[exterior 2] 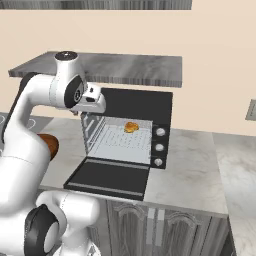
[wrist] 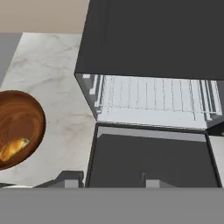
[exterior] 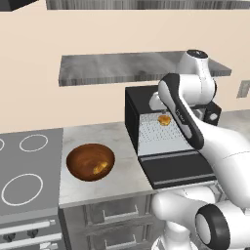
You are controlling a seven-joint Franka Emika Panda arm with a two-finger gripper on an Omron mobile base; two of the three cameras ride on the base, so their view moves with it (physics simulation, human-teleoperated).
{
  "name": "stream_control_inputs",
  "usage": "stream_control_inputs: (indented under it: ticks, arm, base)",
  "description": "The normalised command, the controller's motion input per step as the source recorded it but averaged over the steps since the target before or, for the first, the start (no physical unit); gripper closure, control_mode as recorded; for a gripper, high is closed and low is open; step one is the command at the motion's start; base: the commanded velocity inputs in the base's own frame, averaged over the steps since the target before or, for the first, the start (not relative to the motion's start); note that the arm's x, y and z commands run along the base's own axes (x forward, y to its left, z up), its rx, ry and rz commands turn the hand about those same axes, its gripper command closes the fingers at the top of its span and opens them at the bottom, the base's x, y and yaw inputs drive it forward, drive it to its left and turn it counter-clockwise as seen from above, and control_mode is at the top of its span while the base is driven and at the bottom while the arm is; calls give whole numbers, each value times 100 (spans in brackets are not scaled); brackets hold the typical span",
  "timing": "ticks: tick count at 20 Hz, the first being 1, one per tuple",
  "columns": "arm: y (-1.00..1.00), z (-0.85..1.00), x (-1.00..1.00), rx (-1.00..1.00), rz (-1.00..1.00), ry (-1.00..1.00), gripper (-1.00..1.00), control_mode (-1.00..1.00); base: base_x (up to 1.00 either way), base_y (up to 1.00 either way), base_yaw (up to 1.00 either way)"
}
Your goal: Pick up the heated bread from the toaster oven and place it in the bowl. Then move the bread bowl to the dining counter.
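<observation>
We see the light grey marbled stone worktop (exterior: 110,141) running across the middle of the left base view, with grey drawers beneath it. On it, right of centre in that view, stands the black boxy toaster oven (exterior: 134,105), its drop-down door (exterior: 178,171) lying flat and open toward the lower right. In the right base view the same oven sits mid-frame, with round knobs (exterior 2: 160,147) down its right side and a silvery interior with a wire rack (exterior 2: 120,142).

The white arm with dark joints (exterior: 195,127) rises from the lower right of the left base view and bends over the oven, its hand above the oven's open door. In the hand view the two small dark finger tips (wrist: 153,183) show at the bottom edge, over the open door; they appear to hold nothing, but we cannot tell how far apart they stand.

To the oven's left, in the lower left of the left base view, sits the round glossy dark-brown wooden bowl (exterior: 78,163), with a small yellow-orange morsel (exterior: 100,168) inside.

The small golden-orange bun (exterior 2: 131,127) lies on the rack toward the back of the oven, in the upper middle of the right base view.
</observation>
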Motion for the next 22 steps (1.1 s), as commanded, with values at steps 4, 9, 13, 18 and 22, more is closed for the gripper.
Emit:
stream_control_inputs:
  ticks: [4,9,13,18,22]
  arm:
    - [-13,-4,-2,-2,0,0,-100,-100]
    - [-52,-23,-17,2,0,-6,-100,-100]
    - [-62,-37,-3,4,-3,-1,-100,-100]
    - [-28,-73,2,2,0,-6,-100,-100]
    - [-1,-67,9,1,0,-14,-100,-100]
  base:
    - [0,0,0]
    - [0,0,0]
    - [0,0,0]
    - [0,0,0]
    - [0,0,0]
